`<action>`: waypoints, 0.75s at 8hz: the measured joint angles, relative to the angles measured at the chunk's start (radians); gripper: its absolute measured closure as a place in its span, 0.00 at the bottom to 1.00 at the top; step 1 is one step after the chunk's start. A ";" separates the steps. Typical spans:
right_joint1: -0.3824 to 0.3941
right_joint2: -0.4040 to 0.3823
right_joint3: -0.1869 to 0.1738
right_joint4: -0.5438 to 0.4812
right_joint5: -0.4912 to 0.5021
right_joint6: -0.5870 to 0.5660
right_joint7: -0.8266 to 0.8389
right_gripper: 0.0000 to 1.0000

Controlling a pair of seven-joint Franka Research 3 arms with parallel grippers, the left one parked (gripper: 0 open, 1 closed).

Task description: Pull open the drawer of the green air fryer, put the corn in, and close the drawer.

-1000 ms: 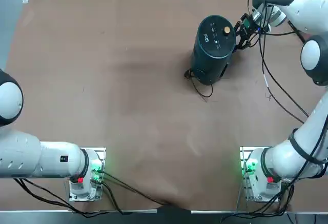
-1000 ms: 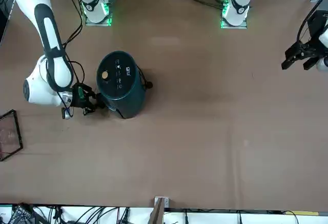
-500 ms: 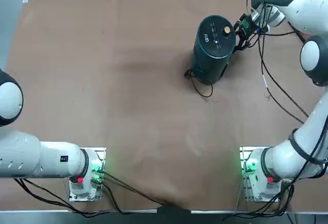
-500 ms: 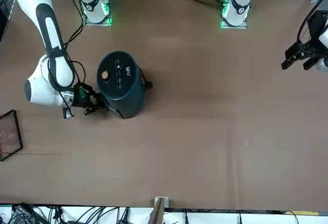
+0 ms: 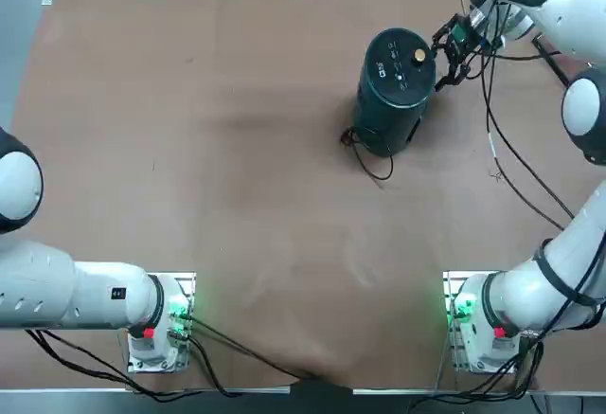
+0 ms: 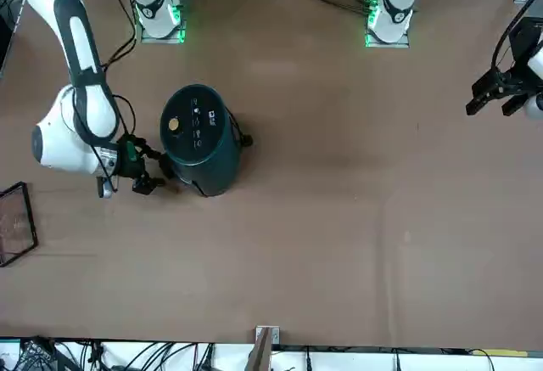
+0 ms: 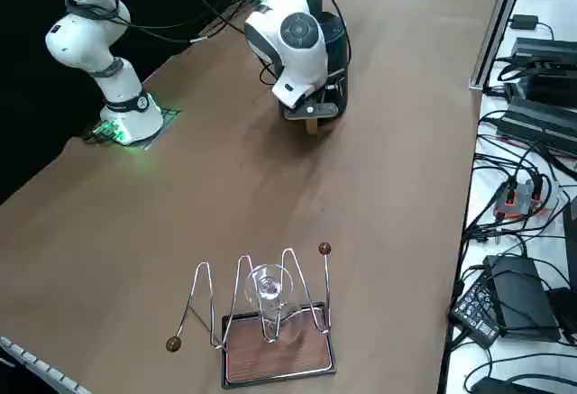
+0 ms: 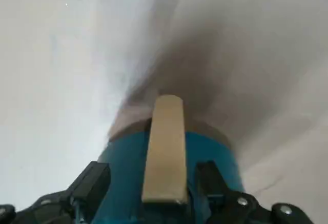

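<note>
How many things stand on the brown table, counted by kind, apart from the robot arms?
Air fryer: 1, the green air fryer, with the open right gripper beside it
Wire rack on a wooden base: 1
Glass: 1, in the rack
Corn: 0 visible
Total: 3

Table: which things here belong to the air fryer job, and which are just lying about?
Job: air fryer; drawer handle; right tool, open, astride the handle. Corn not in view.
Lying about: wire rack holding a glass.
</note>
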State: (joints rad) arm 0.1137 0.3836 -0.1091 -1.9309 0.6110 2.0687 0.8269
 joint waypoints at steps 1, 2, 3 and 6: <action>-0.011 -0.030 -0.003 0.001 -0.042 -0.039 0.000 0.00; -0.026 -0.065 -0.008 0.005 -0.103 -0.085 -0.016 0.00; -0.040 -0.110 -0.010 0.009 -0.188 -0.129 -0.066 0.00; -0.046 -0.253 -0.010 0.046 -0.388 -0.223 -0.324 0.00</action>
State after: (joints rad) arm 0.0675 0.1308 -0.1187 -1.8853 0.2229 1.8453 0.5026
